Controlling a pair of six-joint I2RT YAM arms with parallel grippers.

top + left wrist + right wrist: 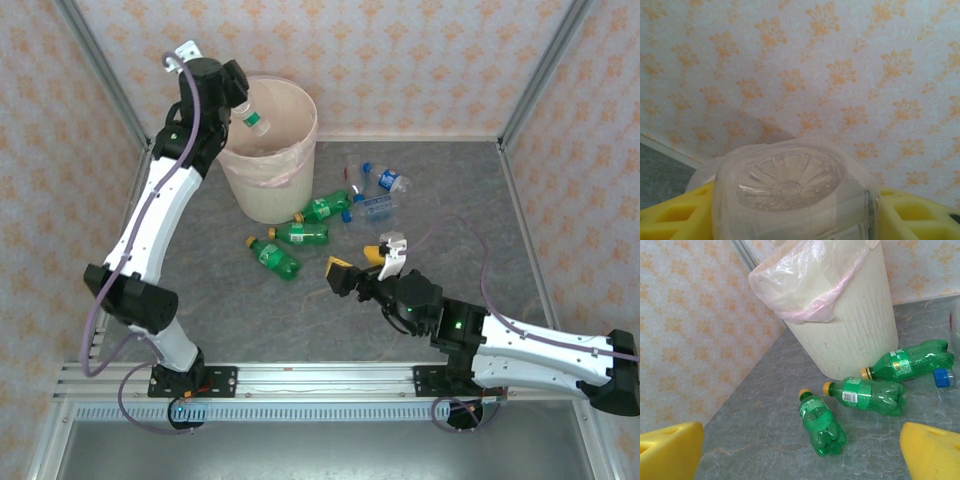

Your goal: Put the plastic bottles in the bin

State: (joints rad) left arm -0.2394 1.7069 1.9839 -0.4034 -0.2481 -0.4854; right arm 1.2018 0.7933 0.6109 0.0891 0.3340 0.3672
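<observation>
**Bottle poised over the bin's mouth**

My left pincer (pixel 243 104) is opening to release a clear bottle (pixel 254 117). Its yellow pads (pixel 670 216) are at the sides just below the ribbed base, which faces my wrist camera. The bottle hangs with its long axis tilted and its white cap (pixel 259 125) lowest, inside the ring of the rim on its left side. The bin (pixel 262 190), cream with a pinkish liner (pixel 805 295) folded over the rim, stands at the far left of the table (pixel 300 320), directly beneath the load. By my reckoning, letting go is all this bottle needs.

My right pincer (pixel 365 261) is spread wide with nothing between its fingers, low over the middle of the table. Three green bottles (pixel 303 233) lie on their sides to its left, between it and the bin. The nearest green bottle (pixel 275 257) points its yellow cap far-left, so its long axis runs diagonally away from this pincer. Three blue-capped clear bottles (pixel 385 181) lie farther off, right of the bin. The right arm is the closer one to all of these, so I judge the next pick is its to make.
</observation>
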